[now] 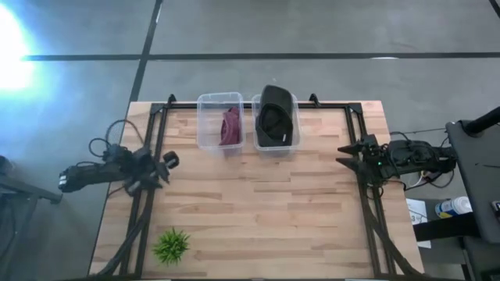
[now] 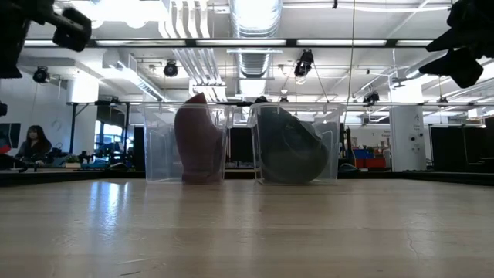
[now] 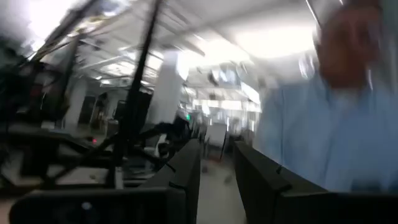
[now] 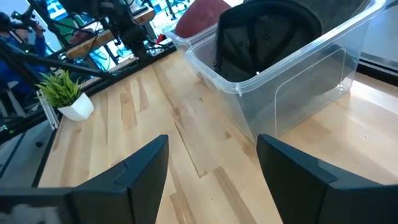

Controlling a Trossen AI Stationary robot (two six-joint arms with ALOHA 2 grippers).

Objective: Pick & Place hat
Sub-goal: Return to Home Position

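A black hat sits in the right one of two clear plastic bins at the table's far edge. It leans against the bin's wall in the low view and shows in the right wrist view. A maroon hat stands in the left bin, seen upright in the low view. My left gripper hovers open over the table's left edge, away from both bins. My right gripper is open above the right edge, its fingers pointing toward the bins.
A small potted plant stands near the table's near-left corner. A dark metal frame runs along the table's sides. Bare wood lies between the arms. A person in a light blue shirt shows close in the left wrist view.
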